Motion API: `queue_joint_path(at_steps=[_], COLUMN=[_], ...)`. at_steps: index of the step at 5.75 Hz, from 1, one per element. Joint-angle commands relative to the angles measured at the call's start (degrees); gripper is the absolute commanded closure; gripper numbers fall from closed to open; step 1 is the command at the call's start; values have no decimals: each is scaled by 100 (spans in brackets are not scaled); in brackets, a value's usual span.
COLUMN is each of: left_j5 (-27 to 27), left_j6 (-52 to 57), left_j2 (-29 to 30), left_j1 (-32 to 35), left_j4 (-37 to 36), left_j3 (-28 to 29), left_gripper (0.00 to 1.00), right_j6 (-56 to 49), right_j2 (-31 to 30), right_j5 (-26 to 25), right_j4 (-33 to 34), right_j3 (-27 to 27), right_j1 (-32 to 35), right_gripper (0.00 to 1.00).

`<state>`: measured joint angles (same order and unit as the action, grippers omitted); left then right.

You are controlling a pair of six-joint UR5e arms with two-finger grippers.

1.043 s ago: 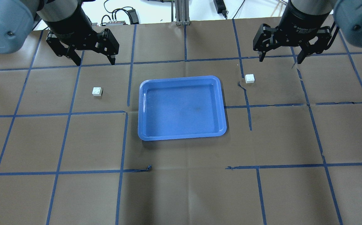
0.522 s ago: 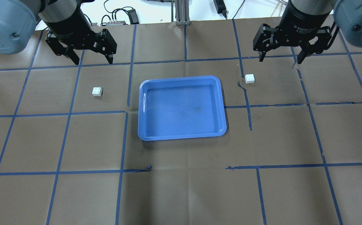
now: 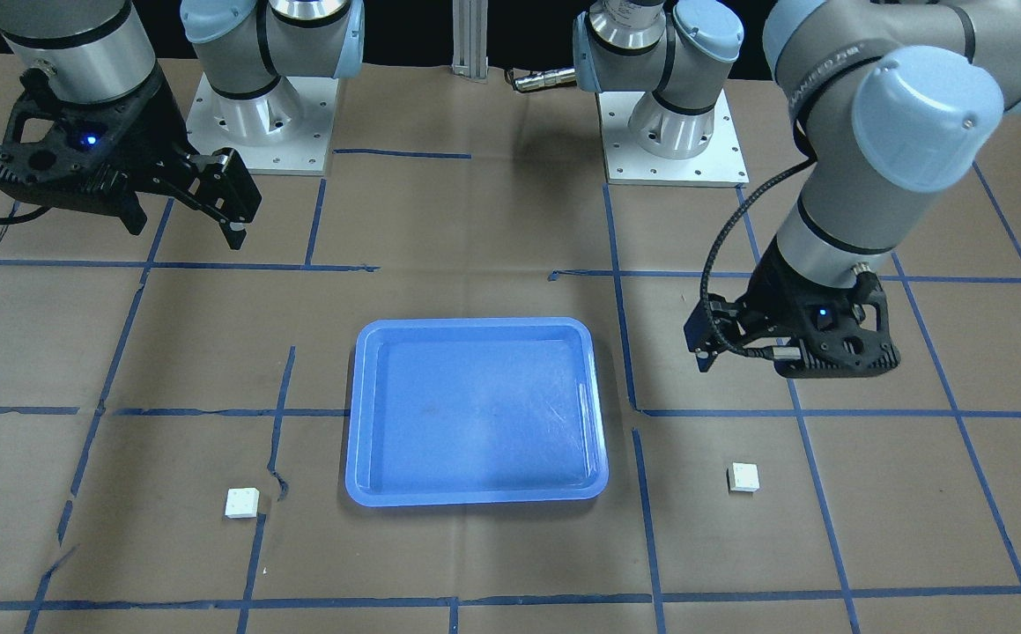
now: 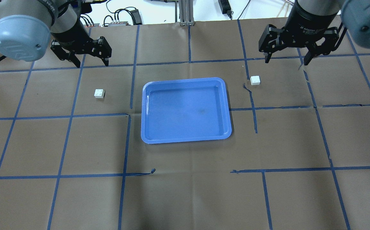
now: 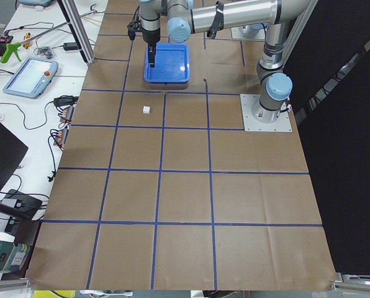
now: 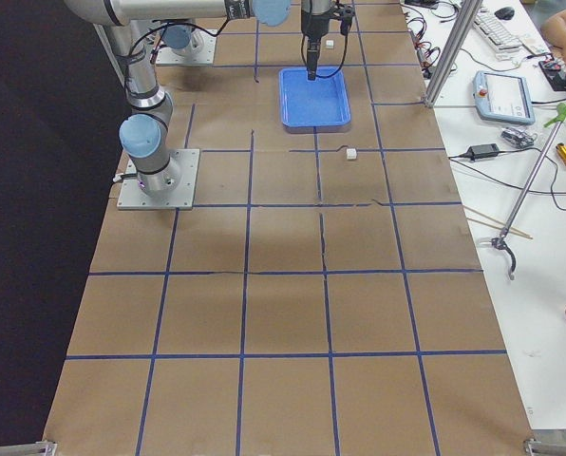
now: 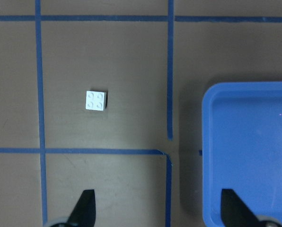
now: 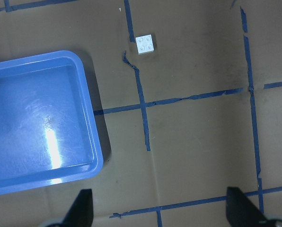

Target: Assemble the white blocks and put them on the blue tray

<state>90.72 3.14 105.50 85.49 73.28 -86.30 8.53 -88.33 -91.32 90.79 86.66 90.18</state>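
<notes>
Left arm point(image 4: 18, 36) shifted lower, two white blocks point(image 4: 99, 93) point(image 4: 255, 80) apart, one blue tray point(image 4: 185, 111)

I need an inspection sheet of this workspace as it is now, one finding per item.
Surface: brown paper cover, blue tape grid, some tape torn.
Job's things: blue tray empty; left white block and right white block apart, either side of it, studs up.
Clutter: nothing seen.
Grippers: left gripper and right gripper open, above the cover, holding nothing.
Cables: black cable loops beside the left arm.
Surroundings: teach pendant on a white bench.
</notes>
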Motion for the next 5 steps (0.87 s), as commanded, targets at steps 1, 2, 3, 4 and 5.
queue_joint_path(at_steps=[1, 2, 3, 4, 5], left_j5=[-54, -46, 163, 165, 165], left_j6=[99, 369, 694, 784, 1176], left_j2=[1090, 1565, 1988, 2114, 2158], left_j1=[-320, -366, -453, -611, -673], left_j4=[-664, -935, -1364, -1404, -1421], left_j3=[523, 726, 624, 492, 308], left_gripper=[2, 1, 1, 1, 1], right_j6=[0, 0, 0, 0, 0], right_j2=[0, 0, 0, 0, 0], right_j5=[0, 0, 0, -9, -9], right_j4=[0, 0, 0, 0, 0], right_j3=[0, 9, 0, 9, 9], right_j1=[0, 0, 0, 0, -9], right_gripper=[0, 0, 0, 0, 0])
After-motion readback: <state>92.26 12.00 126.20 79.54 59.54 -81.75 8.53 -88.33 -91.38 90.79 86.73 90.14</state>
